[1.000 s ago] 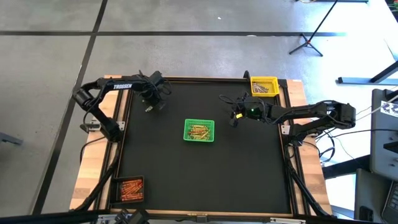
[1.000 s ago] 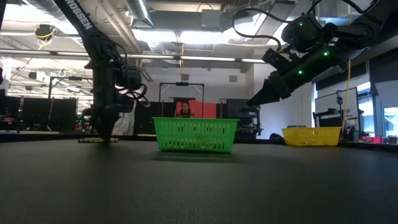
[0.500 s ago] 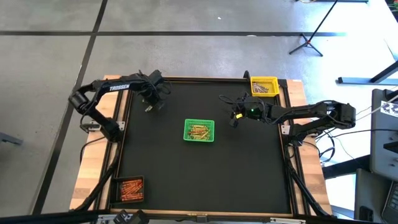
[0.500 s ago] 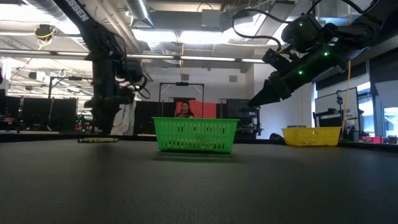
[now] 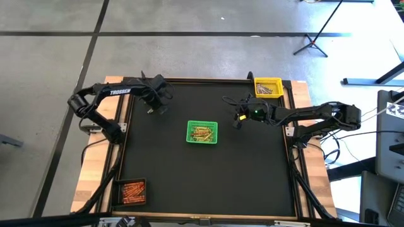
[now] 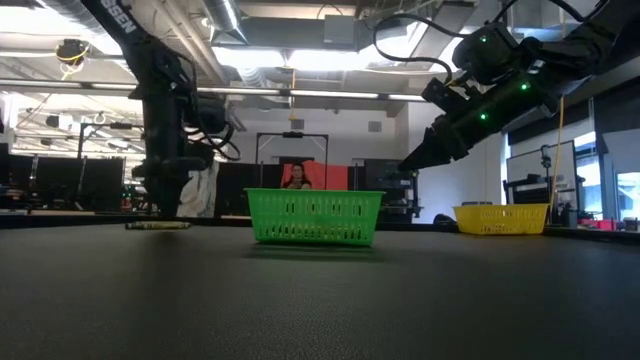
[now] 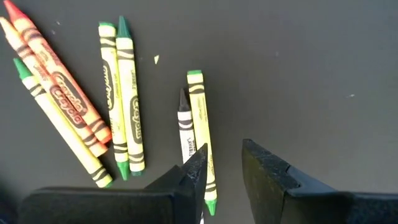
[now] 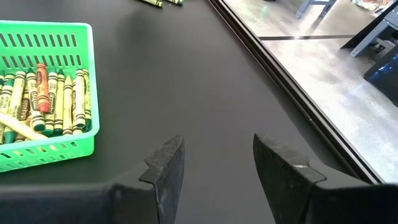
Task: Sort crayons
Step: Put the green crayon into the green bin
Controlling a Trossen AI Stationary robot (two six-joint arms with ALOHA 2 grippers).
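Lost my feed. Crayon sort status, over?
Left claw open above loose crayons. Right claw open, empty, beside green basket. Nothing blocking.

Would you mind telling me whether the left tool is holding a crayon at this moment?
No, the left tool is open with nothing between its fingers, and the crayons lie loose on the black table beneath it.

In the left wrist view, the left tool point(image 7: 222, 169) covers the lower part of a grey crayon point(image 7: 185, 127), and the picture's edge cuts off an orange crayon point(image 7: 37, 53). From above, the loose crayons point(image 5: 150, 111) are too small to tell apart. The green basket point(image 8: 50, 155) is cut off in the right wrist view. Contents of the yellow basket point(image 5: 268, 87) blur together.
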